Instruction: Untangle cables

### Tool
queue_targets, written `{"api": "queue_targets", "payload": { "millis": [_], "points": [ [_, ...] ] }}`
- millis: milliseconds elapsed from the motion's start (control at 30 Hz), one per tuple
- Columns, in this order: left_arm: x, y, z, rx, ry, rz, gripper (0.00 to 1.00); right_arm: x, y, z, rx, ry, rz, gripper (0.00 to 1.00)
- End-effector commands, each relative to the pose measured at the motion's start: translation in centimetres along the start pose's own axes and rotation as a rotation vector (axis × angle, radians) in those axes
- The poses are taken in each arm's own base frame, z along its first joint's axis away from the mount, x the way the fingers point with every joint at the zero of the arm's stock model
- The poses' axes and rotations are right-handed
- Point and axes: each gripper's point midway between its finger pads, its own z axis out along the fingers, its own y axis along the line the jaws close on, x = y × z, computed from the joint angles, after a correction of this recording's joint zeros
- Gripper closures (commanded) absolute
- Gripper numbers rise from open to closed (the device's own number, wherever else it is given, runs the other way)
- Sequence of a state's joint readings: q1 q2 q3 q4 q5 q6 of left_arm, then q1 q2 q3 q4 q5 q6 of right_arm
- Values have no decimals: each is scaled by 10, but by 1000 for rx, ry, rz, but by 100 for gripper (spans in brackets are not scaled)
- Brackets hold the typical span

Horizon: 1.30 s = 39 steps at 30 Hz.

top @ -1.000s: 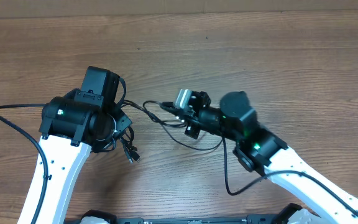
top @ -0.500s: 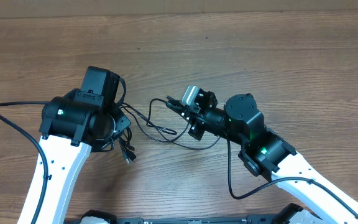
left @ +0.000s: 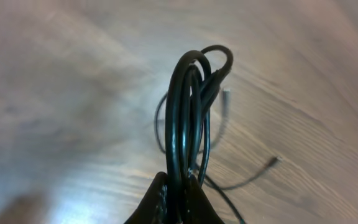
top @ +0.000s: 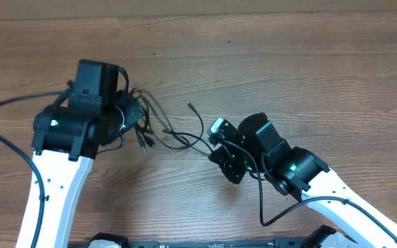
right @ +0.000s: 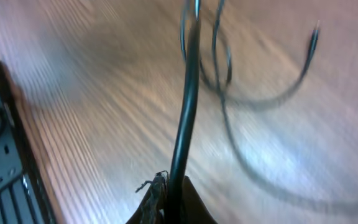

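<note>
Coil (left: 188, 106): risk, as I judge it, is loops cinching tighter if the arms are pulling apart w/o a free end feeding thru; several loops are sitting stacked in one pinch, so a knot could be closing rather than opening.
Single cord (right: 188, 93): could be slipping out of the pinch under tension, since only one thin strand is sitting btwn the fingers; opp. risk is the whole tangle dragging across the table (top: 322, 69).
Loose plug end (top: 189, 105): is lying free on the wood; could be snagging in a loop when strands are being drawn past it.
Left arm (top: 60, 138): is reaching fwd over the left half of the table, wrist angled down toward the tangle.
Right arm (top: 309, 172): is coming in from lower right, wrist turned toward centre-left, low over the wood.
Left gripper (left: 178, 190): jaws are pressing together on the coil, loops sticking out past the fingertips.
Right gripper (right: 168, 196): jaws are pinching the single cord, which is running straight out ahead.
Cables (top: 174, 134): are lying btwn the two grippers, gathered at the left one, slack curls resting on the wood near the right one; not yet separated.
</note>
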<state>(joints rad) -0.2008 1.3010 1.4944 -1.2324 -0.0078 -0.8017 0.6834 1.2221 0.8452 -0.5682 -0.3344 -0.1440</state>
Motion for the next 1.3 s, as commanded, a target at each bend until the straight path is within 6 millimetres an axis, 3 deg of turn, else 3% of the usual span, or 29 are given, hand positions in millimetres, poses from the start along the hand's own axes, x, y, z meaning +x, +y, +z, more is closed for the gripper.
{"api": "queue_targets", "payload": {
  "millis": [0, 133, 200, 233, 267, 467, 567, 733, 800, 833, 867, 1067, 1267],
  "points": [
    [-16, -38, -45, 177, -69, 293, 96, 7, -21, -11, 150, 28, 148, 96],
    [-22, -49, -79, 224, -128, 423, 96, 30, -60, -23, 396, 68, 382, 91],
    [-23, -49, -93, 233, -149, 458, 96, 37, -75, -31, 482, 59, 480, 82],
    [-23, -49, -97, 235, -156, 472, 96, 38, -80, -33, 501, 54, 513, 76],
    [-23, -49, -102, 238, -165, 488, 96, 39, -84, -35, 513, 46, 543, 62],
    [-20, -47, -123, 260, -223, 584, 96, 40, -114, -49, 550, -11, 690, 45],
    [-13, -50, -130, 295, -235, 700, 96, 26, -117, -50, 477, -75, 710, 33],
    [6, -62, -137, 402, -216, 913, 96, -25, -87, -47, 221, -204, 498, 25],
    [16, -66, -139, 450, -203, 1013, 96, -46, -72, -51, 123, -271, 428, 14],
    [20, -67, -140, 463, -200, 1057, 96, -54, -67, -53, 93, -299, 409, 2],
    [22, -66, -139, 464, -198, 1085, 96, -60, -63, -56, 69, -324, 392, 0],
    [33, -55, -135, 441, -157, 1203, 96, -91, -27, -77, -120, -437, 288, 0],
    [57, -40, -133, 466, -76, 1384, 96, -104, 9, -95, -297, -485, 167, 0]
  ]
}}
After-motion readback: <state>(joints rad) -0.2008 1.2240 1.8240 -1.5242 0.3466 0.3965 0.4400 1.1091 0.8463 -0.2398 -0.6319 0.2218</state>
